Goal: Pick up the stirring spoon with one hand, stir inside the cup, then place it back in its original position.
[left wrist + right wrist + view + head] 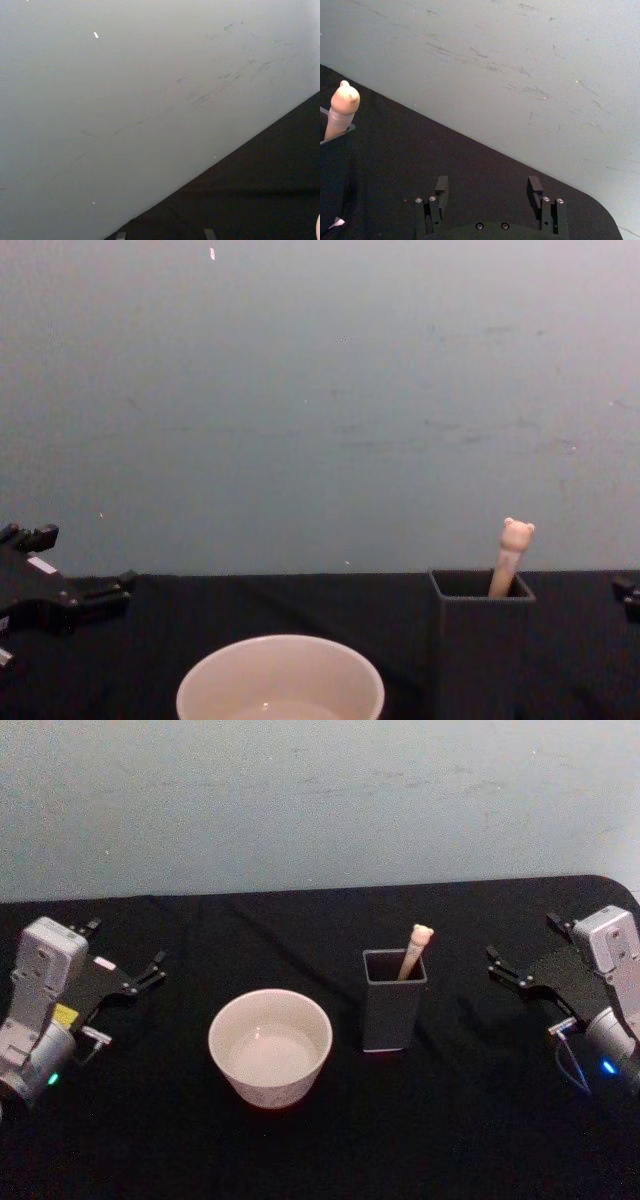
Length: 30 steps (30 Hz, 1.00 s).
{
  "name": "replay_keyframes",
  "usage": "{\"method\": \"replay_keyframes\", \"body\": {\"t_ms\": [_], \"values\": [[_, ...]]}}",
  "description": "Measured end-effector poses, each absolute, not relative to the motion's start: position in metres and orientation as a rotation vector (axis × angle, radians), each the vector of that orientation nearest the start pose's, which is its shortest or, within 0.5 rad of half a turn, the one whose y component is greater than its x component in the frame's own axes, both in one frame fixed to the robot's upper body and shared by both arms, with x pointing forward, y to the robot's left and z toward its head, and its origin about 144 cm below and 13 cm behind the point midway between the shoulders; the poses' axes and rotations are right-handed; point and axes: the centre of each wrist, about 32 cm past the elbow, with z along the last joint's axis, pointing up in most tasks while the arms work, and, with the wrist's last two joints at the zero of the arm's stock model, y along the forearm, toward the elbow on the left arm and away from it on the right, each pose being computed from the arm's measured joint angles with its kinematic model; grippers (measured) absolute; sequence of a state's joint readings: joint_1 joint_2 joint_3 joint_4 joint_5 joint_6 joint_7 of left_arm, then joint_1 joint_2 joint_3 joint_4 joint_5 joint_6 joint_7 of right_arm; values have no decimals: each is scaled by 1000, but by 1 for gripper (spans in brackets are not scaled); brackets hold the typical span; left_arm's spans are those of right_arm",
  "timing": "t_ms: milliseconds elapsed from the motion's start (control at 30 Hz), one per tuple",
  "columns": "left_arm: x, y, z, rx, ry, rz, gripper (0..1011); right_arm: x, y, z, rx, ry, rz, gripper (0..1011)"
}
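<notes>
Leaning in the dark grey square holder [393, 1005], head view centre-right, the beige bear-topped stirring spoon [414, 952] stood near the wide cream-white cup [270, 1045]; left gripper [125, 948], pale label [103, 962] unreadable, and right gripper [525, 942] flanked them, fingers spread, empty. The right wrist view had its bear head at left edge.

On the surface [300, 1150], your cup [270, 1092] sits right of the left pincer [151, 972]; the holder [385, 1020], stirring spoon [415, 948] standing in it, sits between cup and right pincer [497, 966].
</notes>
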<state>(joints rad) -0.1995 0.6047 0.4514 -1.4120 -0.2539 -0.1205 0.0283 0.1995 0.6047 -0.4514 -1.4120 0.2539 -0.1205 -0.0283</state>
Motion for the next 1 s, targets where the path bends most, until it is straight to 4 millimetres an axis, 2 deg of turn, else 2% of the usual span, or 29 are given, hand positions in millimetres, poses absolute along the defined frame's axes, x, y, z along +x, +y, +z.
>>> {"method": "replay_keyframes", "body": {"t_ms": [1000], "values": [[489,310,1140,304,-285,1248,1001,489,-310,1140,-304,-285,-1248,1002]]}}
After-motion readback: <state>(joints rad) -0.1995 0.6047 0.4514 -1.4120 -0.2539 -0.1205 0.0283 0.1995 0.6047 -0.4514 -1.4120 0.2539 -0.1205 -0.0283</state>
